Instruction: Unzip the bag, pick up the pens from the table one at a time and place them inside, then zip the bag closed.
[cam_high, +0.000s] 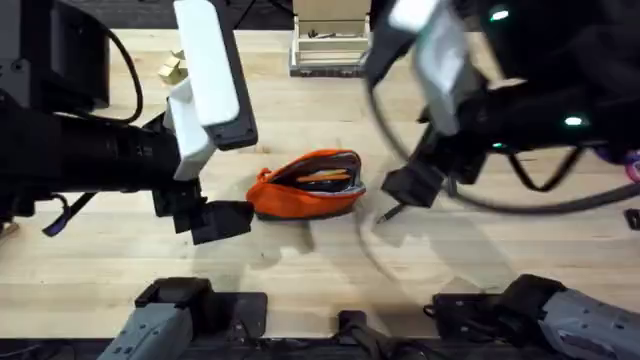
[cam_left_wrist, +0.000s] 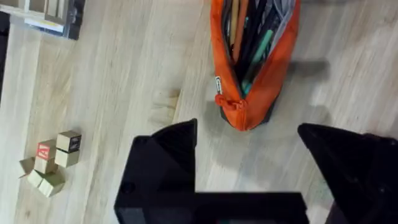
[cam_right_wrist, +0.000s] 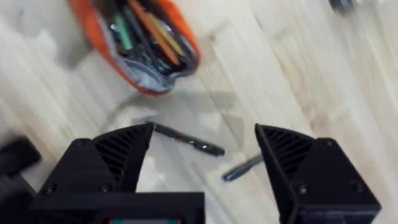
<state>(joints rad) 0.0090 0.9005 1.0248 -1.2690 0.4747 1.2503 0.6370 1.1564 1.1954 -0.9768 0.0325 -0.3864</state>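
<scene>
The orange bag (cam_high: 307, 186) lies unzipped in the middle of the table (cam_high: 300, 280), with pens and other coloured sticks inside it. In the left wrist view the bag (cam_left_wrist: 252, 56) gapes open just beyond my left gripper (cam_left_wrist: 249, 168), which is open and empty. From overhead, the left gripper (cam_high: 225, 220) hangs just left of the bag's end. My right gripper (cam_high: 410, 188) hovers to the right of the bag, open, over a black pen (cam_high: 388, 213). The right wrist view shows two black pens (cam_right_wrist: 186, 140) (cam_right_wrist: 242, 168) on the wood between the fingers of the right gripper (cam_right_wrist: 202, 162), with the bag (cam_right_wrist: 137, 43) beyond.
Small wooden blocks (cam_high: 172, 68) (cam_left_wrist: 53, 162) sit at the far left. A white tray (cam_high: 328, 45) stands at the back edge. A purple item (cam_high: 632, 165) and a dark object (cam_high: 632, 218) lie at the right edge.
</scene>
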